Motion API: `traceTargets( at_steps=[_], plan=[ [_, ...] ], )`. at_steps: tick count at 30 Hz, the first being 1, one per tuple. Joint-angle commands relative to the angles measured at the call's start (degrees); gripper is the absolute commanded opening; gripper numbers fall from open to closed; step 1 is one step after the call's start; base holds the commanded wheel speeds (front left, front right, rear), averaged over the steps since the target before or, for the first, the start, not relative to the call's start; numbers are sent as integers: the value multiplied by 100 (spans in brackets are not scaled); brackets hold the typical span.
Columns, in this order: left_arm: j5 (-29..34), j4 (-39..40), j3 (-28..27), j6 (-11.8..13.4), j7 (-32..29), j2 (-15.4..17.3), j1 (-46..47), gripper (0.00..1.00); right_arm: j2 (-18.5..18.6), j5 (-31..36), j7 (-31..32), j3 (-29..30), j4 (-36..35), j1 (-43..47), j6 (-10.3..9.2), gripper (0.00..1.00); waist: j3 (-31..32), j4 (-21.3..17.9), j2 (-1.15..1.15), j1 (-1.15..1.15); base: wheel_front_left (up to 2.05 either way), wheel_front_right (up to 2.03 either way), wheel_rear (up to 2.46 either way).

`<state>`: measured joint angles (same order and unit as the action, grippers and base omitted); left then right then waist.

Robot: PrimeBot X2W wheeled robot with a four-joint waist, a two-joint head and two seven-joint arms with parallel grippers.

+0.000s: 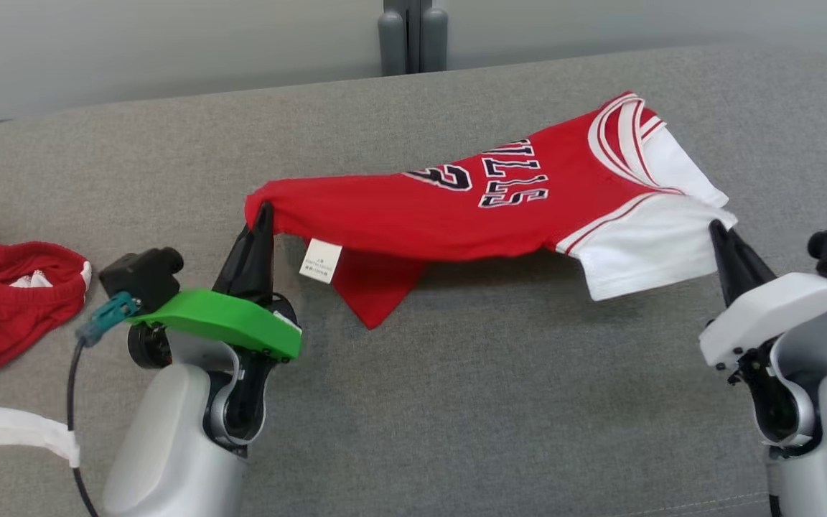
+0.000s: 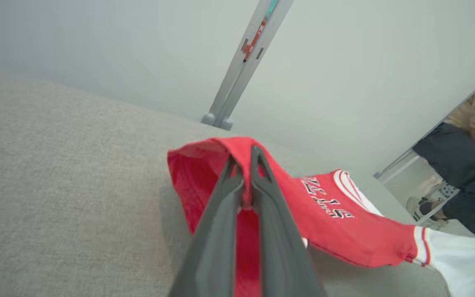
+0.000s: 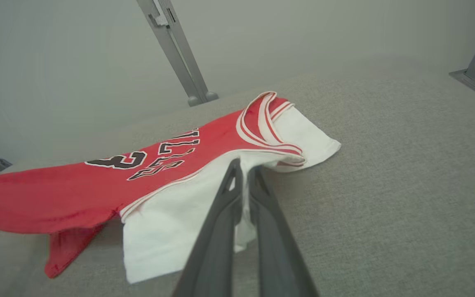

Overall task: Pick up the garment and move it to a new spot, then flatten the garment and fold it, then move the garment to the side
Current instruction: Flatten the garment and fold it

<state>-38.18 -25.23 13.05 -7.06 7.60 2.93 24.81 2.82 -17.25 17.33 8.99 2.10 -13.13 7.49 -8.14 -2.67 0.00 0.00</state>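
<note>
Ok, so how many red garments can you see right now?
2. A red and white jersey hangs stretched between the left claw and right claw mid-cushion; red shorts lie crumpled at the left edge, partly cut off by the frame.

On the red shirt (image 1: 421, 215) I read big dark letters (image 1: 515, 181) with white edges: "LLS". From my head they lay sideways, and a fold hid the start of the word. Just left of the letters was a number (image 1: 449, 177). I could read a 3, and the rest was folded away. A small white tag (image 1: 321, 260) hung under the shirt's left end. Its print was too tiny to read.
</note>
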Motion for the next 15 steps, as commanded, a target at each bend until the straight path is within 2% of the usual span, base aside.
traceTargets(
  at_steps=[1, 6, 10, 13, 15],
  plan=[
    [-297, 420, -58, -29, -135, 26, -172, 0, 17, -144, 60, 68, -386, 153, 0, 0, 105, 21, 0, 0, 0, 0, 0],
    [-1039, 2135, -151, -12, -904, 211, -485, 0, 13, -316, 350, 228, -1753, 326, 0, 0, 36, 20, 0, 0, 0, 0, 0],
    [-1639, 3303, -293, 242, -1727, 365, -448, 0, 14, -376, 596, 284, -2608, 80, 1, 0, -198, -19, 0, 0, 0, 0, 0],
    [-1735, 3611, -392, 475, -2176, 613, -164, 0, 77, -268, 853, 218, -2730, -299, 1, 0, -501, -88, 0, 0, 0, 0, 0],
    [-1957, 3576, -470, 611, -2387, 558, 95, 0, 147, -309, 1080, 101, -2479, -681, 1, 0, -783, -148, 0, 0, 0, 0, 0]
  ],
)
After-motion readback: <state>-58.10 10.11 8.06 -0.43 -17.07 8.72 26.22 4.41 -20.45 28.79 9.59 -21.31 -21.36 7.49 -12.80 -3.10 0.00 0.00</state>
